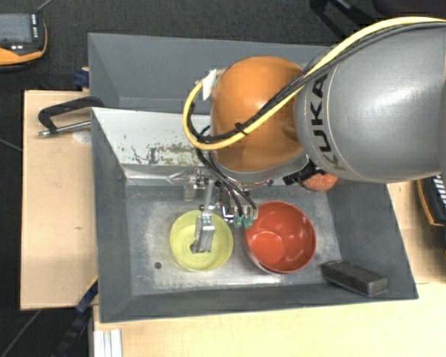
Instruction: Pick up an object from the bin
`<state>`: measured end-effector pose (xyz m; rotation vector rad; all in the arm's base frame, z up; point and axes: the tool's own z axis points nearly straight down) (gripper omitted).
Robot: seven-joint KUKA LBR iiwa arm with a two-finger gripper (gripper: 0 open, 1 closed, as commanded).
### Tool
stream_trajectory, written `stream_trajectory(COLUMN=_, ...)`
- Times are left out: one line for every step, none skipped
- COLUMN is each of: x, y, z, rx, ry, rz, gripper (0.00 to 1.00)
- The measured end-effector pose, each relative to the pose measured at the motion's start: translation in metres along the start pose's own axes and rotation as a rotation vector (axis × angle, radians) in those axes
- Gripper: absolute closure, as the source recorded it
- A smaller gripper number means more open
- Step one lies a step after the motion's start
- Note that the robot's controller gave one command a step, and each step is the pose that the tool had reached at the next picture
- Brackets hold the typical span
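Note:
My gripper [204, 238] hangs below the orange wrist cover and reaches down into a yellow-green round cup [184, 248] that lies in the middle of the bin floor. Its tip is inside the cup's opening, near the centre. A red round bowl [282, 240] sits just to the right of the cup, almost touching it, with its opening facing up.
A black rectangular block [354, 277] lies near the bin's front right corner. A small orange-red thing [321, 181] peeks out from under the arm at the right wall. The arm and its cover hide the back middle of the bin.

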<state>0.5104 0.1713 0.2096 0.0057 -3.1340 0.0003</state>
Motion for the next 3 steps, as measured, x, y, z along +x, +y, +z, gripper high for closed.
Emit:
stream_trajectory(x=-0.053, y=-0.060, z=0.126, rx=0.002, ry=0.005, rz=-0.142, gripper=0.00)
stream_trajectory(x=-0.054, y=-0.057, z=0.122, rx=-0.002, ry=-0.001, rz=-0.143, gripper=1.00)
stream_trajectory(x=-0.069, y=-0.086, z=-0.033, rx=-0.003, ry=-0.017, rz=-0.166, gripper=1.00)
